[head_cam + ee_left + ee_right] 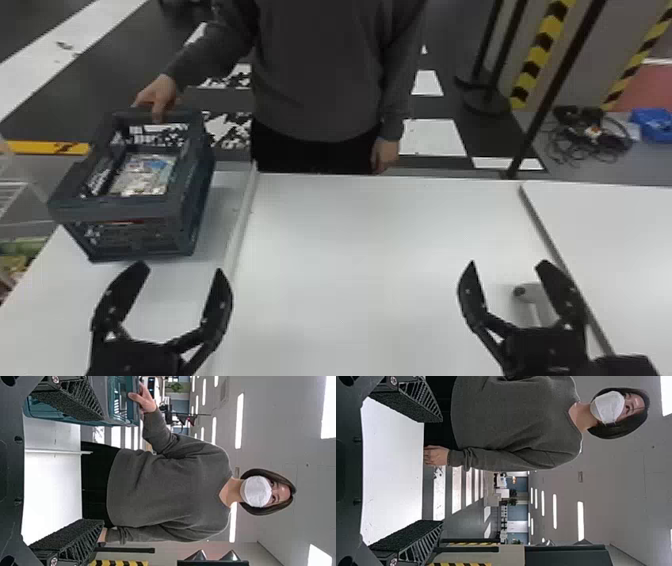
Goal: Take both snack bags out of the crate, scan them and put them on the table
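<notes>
Snack bag [145, 175], glossy silver film with a blue patch, lies inside the slotted, stiff-looking plastic crate [117, 212], whose rim a person's hand [159, 97] holds; I cannot tell how the second one lies. It should be light, soft and crinkly, slippery on its face and crushable within, so a gentle pinch on a gathered edge looks best. Left tool [181, 267] and right tool [507, 263] both have their fingers spread, nothing between them, over the smooth white table [380, 250].
</notes>
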`<state>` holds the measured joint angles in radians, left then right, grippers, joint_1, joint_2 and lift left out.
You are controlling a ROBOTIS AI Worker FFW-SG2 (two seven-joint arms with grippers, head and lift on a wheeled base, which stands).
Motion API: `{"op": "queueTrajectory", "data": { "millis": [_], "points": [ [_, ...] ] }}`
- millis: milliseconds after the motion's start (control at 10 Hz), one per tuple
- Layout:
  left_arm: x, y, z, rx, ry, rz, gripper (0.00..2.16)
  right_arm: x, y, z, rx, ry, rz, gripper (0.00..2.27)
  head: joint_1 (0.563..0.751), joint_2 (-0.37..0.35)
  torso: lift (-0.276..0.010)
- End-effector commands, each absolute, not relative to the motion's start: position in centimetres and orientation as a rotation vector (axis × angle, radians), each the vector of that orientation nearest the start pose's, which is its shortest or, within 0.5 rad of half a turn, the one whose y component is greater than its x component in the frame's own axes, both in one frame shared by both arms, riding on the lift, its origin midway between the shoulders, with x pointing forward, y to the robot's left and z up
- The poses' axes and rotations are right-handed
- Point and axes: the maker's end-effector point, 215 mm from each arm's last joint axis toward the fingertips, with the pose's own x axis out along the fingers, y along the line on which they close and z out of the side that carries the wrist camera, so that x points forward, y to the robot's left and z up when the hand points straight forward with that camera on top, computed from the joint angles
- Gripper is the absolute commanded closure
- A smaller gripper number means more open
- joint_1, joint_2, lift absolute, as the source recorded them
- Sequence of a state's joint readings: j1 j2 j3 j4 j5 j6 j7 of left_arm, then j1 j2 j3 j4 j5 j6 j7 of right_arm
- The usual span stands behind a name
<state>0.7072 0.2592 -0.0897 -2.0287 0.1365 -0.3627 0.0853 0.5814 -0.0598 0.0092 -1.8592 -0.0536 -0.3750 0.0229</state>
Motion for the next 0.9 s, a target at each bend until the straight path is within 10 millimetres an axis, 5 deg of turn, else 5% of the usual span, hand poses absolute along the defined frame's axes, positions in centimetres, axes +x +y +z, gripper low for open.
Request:
{"op": "queueTrajectory", "data": {
  "millis": [0, 800],
  "points": [
    [37.01, 21.82, -32.96, -0.004, -0.086, -0.122, 0.07, 40.23, -22.84, -36.07, 0.007, -0.081, 0.048, 0.07, 0.695, -0.016, -0.092],
    [37.03, 21.94, -33.01, -0.004, -0.086, -0.119, 0.08, 40.29, -22.87, -36.27, 0.008, -0.075, 0.045, 0.07, 0.695, -0.014, -0.092]
  ]
}}
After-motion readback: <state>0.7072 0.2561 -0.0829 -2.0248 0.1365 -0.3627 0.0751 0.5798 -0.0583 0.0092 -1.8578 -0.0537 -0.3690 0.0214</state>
